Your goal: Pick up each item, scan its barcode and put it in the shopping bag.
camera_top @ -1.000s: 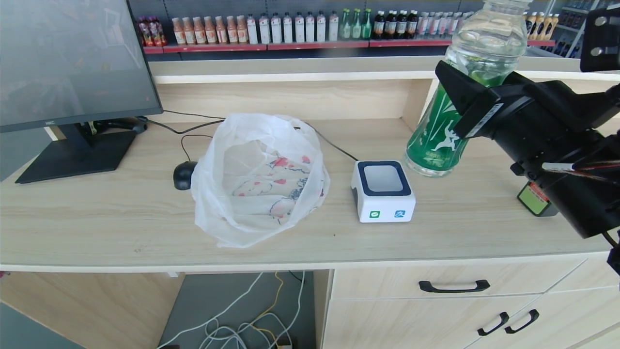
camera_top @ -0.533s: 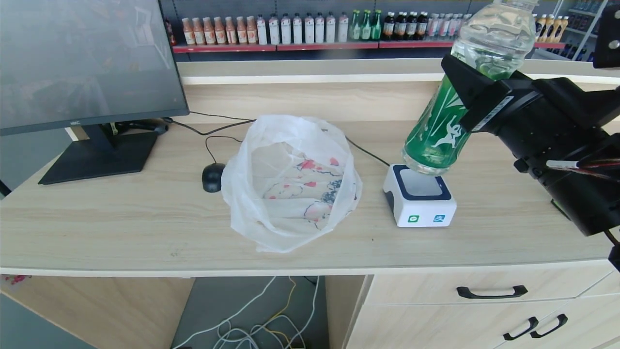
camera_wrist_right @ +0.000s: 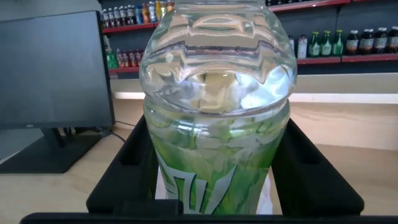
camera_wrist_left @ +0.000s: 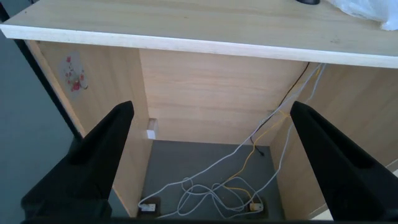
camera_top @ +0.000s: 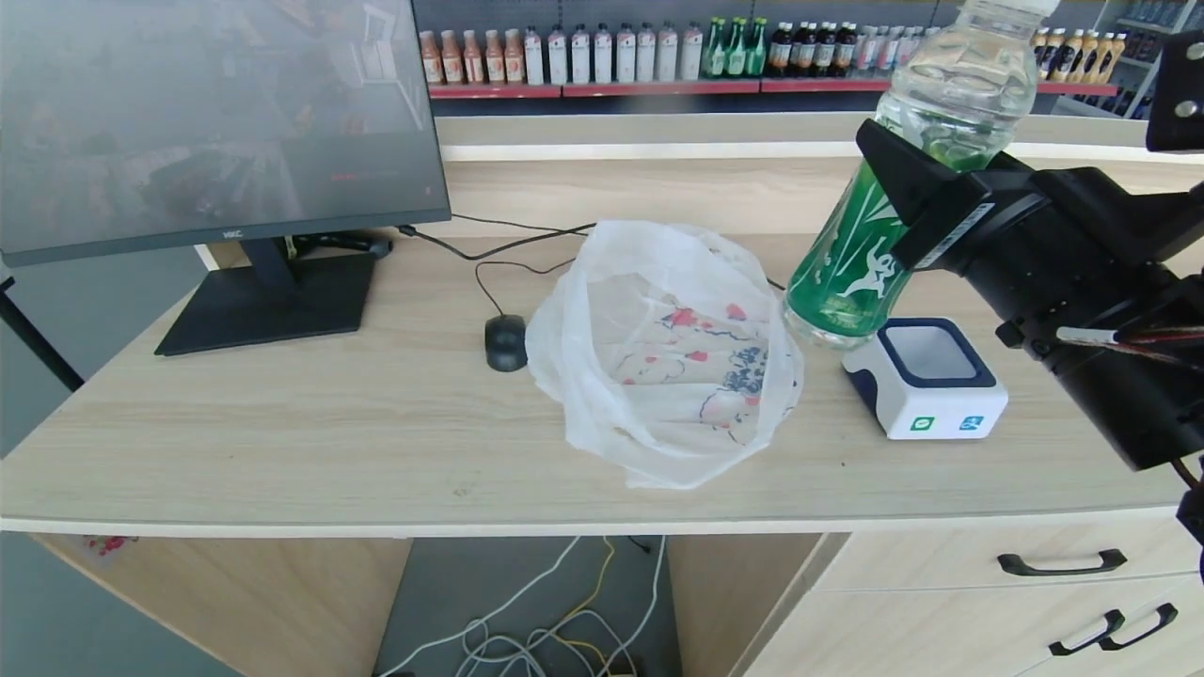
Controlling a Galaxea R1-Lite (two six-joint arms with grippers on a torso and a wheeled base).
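Inspecting the counter, we find the right gripper clamped round the upper body of a green-labelled bottle. The bottle is held tilted in the air, its base between the white shopping bag and the barcode scanner. We note the left gripper just above counter level, jaws spread wide, holding nothing.

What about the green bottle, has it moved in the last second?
Yes. The green bottle, held in the right tool, has crossed leftward over the white scanner, toward the shopping bag.
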